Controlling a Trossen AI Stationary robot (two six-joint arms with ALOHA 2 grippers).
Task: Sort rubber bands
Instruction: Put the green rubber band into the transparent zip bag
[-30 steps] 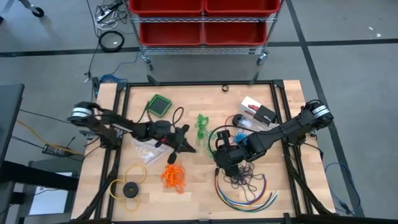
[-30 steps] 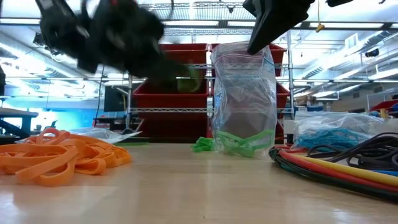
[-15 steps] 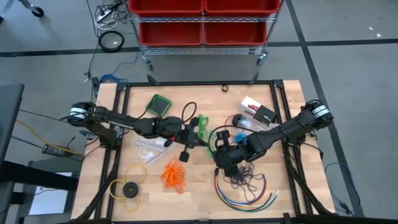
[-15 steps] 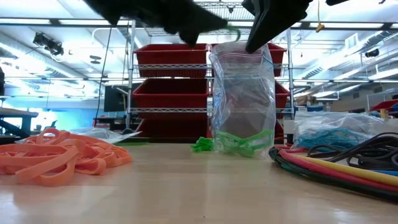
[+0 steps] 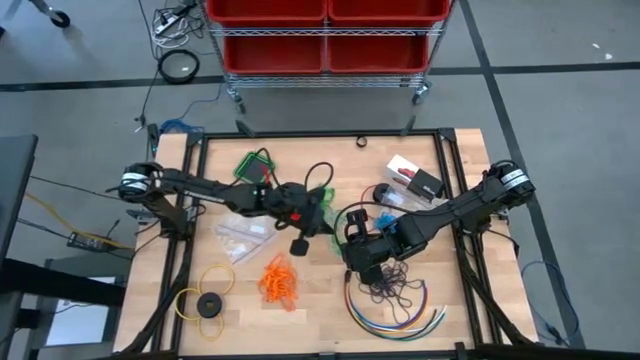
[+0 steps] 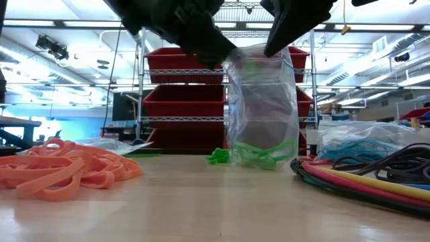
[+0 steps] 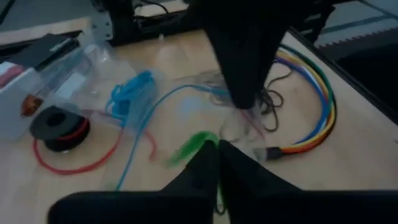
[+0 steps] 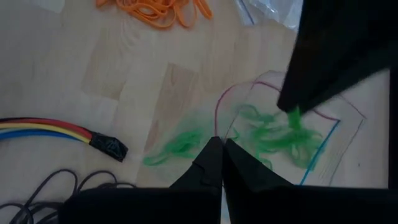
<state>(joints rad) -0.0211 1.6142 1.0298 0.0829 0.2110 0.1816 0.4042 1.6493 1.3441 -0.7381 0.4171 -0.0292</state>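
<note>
The left tool (image 5: 322,213) has swung rightward across the table, from just left of the clear bag (image 6: 263,107) to its mouth. The green rubber bands (image 8: 292,119) it carries now hang over the bag's opening, and its fingers are starting to part.

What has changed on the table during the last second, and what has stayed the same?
The left gripper moved from near the orange bands toward the right, carrying green bands, and now sits over the mouth of the clear bag. Whether it has let them go cannot be told. The right gripper stayed shut on the bag's edge, holding it upright. The orange bands, the cables and the yellow ring did not move.
</note>
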